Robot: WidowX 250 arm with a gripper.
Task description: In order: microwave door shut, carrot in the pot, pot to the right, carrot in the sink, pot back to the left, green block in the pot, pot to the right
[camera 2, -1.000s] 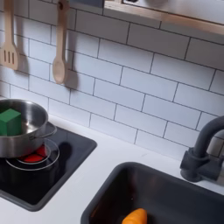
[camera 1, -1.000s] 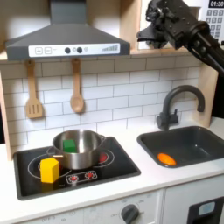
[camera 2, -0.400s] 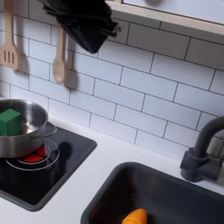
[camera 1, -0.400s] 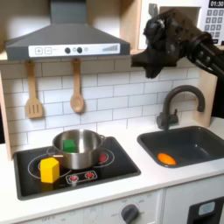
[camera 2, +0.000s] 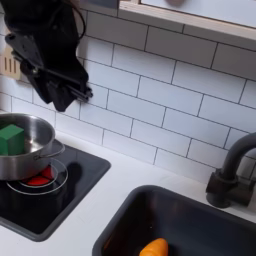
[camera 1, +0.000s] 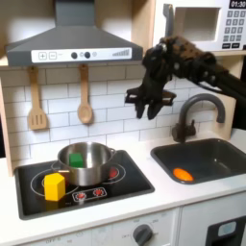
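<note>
The steel pot (camera 1: 86, 163) sits on the black stovetop in both exterior views, and the green block (camera 1: 75, 159) stands inside it at its left. In the second exterior view the pot (camera 2: 22, 152) and the green block (camera 2: 11, 139) are at the left edge. My gripper (camera 1: 142, 106) hangs open and empty in the air, above and to the right of the pot; in the second exterior view the gripper (camera 2: 58, 98) is just above the pot's right rim. The carrot (camera 1: 182, 174) lies in the sink (camera 1: 213, 154). The microwave door (camera 1: 195, 25) is shut.
A yellow block (camera 1: 55, 185) stands on the stovetop (camera 1: 120, 183) in front of the pot's left. The curved faucet (camera 1: 196, 110) rises behind the sink. Two wooden utensils (camera 1: 84, 101) hang on the tiled wall. The carrot (camera 2: 153, 248) also lies low in the sink (camera 2: 195, 215).
The arm has swung down and to the left from in front of the microwave toward the pot. Pot, green block and carrot have not moved.
</note>
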